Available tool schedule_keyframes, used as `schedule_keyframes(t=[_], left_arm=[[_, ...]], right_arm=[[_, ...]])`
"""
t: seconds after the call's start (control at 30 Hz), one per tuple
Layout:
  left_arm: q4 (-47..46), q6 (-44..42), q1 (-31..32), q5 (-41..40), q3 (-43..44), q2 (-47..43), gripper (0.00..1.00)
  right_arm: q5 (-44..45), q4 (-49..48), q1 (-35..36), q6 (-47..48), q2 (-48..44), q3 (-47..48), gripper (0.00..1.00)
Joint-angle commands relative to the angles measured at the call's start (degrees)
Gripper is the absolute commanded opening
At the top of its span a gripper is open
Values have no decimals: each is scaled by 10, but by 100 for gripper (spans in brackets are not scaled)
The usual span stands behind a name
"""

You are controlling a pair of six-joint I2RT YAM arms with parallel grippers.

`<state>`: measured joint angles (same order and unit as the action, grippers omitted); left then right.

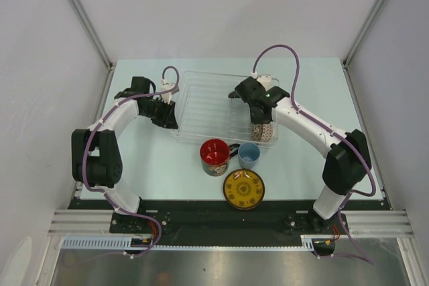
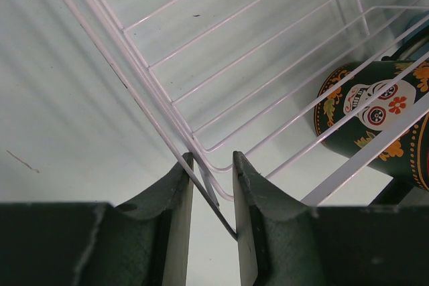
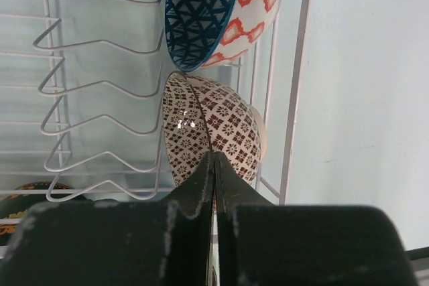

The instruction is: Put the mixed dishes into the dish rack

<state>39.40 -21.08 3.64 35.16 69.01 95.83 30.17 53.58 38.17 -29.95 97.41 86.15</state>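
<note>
The top external camera looks steeply down from above and behind the arm bases, over the whole table point(image 1: 301, 165). Each wrist camera faces forward from its wrist, very near the dish rack point(image 1: 208, 102) wires, which all three views share.

The dish rack point(image 1: 201, 98) is sitting mid-way across the table point(image 1: 141, 159). Two bowls are resting on edge in its right near corner, the far bowl point(image 3: 201, 25) just behind the near bowl point(image 3: 221, 132). The mug point(image 1: 214, 155) and small cup point(image 1: 249, 155) are sitting side by side just before the rack, with the mug on the left. The saucer point(image 1: 243, 188) is lying nearer still, before both.
</note>
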Motion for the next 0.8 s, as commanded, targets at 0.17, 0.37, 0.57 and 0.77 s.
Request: schedule_keyframes(t=[0.17,0.37,0.57,0.77], left_arm=[[21,-51,1,28,19,-16,20],[16,-52,0,28,15,-16,20],[16,-53,0,28,13,-16,19],[16,-51,0,28,14,-14,19]], right_arm=[[9,-8,-26,19,52,-13,0],[5,-21,-31,23,81,-12,0],[6,-29,-35,27,90,-13,0],[7,-23,-41,34,66,-9,20]])
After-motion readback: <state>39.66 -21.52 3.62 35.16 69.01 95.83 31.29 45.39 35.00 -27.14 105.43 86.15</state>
